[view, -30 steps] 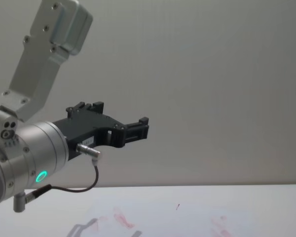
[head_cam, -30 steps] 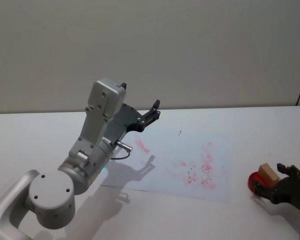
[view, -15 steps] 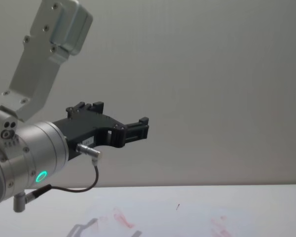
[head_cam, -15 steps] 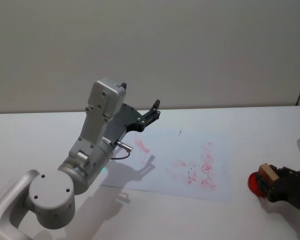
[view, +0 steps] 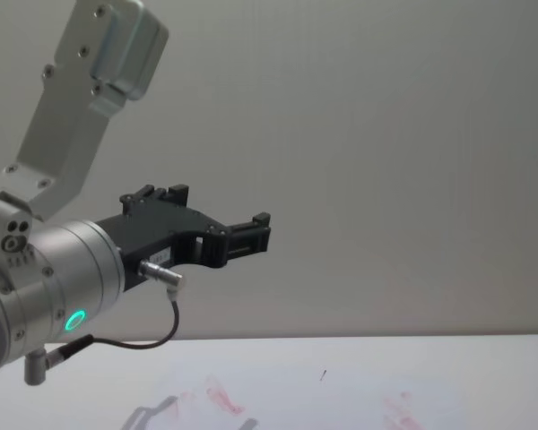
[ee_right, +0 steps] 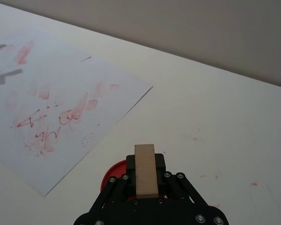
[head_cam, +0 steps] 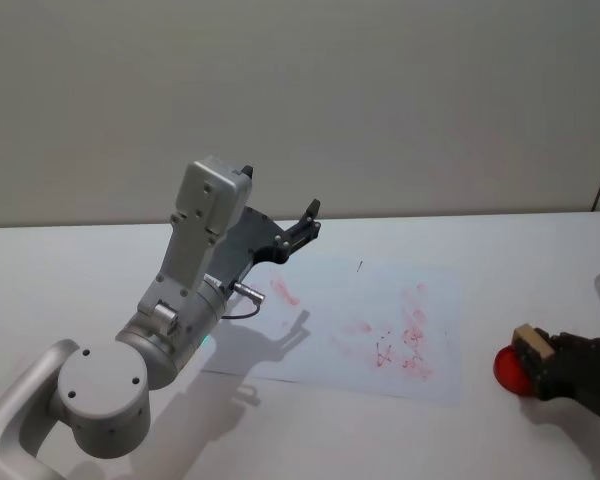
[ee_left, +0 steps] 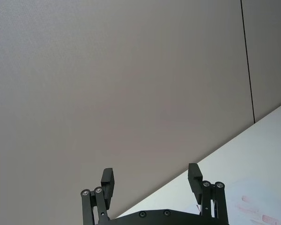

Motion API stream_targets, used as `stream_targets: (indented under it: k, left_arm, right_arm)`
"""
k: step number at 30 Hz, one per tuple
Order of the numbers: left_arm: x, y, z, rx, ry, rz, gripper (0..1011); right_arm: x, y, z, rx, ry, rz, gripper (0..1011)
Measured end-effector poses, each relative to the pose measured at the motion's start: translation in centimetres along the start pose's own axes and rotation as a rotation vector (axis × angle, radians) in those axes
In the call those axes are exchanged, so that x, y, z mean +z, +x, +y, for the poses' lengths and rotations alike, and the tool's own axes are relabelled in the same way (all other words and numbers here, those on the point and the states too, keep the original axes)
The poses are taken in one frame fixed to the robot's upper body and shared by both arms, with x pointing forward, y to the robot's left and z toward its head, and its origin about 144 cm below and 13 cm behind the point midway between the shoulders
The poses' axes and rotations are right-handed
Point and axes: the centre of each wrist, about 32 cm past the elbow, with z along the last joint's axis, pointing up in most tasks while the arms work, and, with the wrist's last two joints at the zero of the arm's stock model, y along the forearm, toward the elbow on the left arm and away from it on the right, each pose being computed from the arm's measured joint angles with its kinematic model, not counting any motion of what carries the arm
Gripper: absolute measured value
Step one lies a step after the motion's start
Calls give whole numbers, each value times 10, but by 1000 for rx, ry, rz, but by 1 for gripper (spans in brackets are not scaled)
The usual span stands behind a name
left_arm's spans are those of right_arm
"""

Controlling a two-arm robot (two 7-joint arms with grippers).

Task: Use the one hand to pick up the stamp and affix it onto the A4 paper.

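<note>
My R gripper [head_cam: 542, 360] is clamped on the stamp [ee_right: 145, 168], just off the A4 paper's [head_cam: 330, 300] right edge, over a red pad [head_cam: 507, 372]. L gripper [ee_left: 152, 180] hangs spread wide above the paper's left side.

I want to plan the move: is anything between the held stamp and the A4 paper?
Nothing visible. The right gripper holds the stamp at the red ink pad; bare table lies between it and the A4 paper. The left gripper hangs open above the paper's far left corner, off that path.
</note>
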Motion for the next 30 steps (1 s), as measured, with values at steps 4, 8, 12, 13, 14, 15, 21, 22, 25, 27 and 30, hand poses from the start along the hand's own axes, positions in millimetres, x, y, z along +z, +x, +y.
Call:
stream_targets:
  k: [4, 8, 12, 13, 14, 15, 21, 22, 25, 27, 30]
  left_arm:
    - [0, 0, 0, 0, 0, 0, 1001]
    - [0, 0, 0, 0, 0, 0, 1001]
    - [0, 0, 0, 0, 0, 0, 1001]
    - [0, 0, 0, 0, 0, 0, 1001]
    - [0, 0, 0, 0, 0, 0, 1001]
    - [0, 0, 0, 0, 0, 0, 1001]
    - [0, 0, 0, 0, 0, 0, 1001]
    - [0, 0, 0, 0, 0, 0, 1001]
    - [0, 0, 0, 0, 0, 0, 1001]
    - [0, 0, 0, 0, 0, 0, 1001]
    - [0, 0, 0, 0, 0, 0, 1001]
  right_arm:
    - [5, 0, 0, 9, 33, -9, 218]
    - [14, -2, 1, 31, 80, -9, 218]
    - [25, -5, 4, 66, 128, -5, 218]
    - [29, -7, 6, 81, 146, -2, 218]
    - [32, -9, 8, 90, 157, -1, 218]
    - [34, -10, 9, 100, 165, 1, 218]
    - [48, -22, 24, 176, 210, 7, 218]
    - [50, -23, 26, 184, 211, 6, 218]
    - [54, -29, 36, 217, 210, 1, 218]
    - [56, -32, 43, 238, 200, -8, 218]
    - [57, -37, 53, 257, 181, -22, 218]
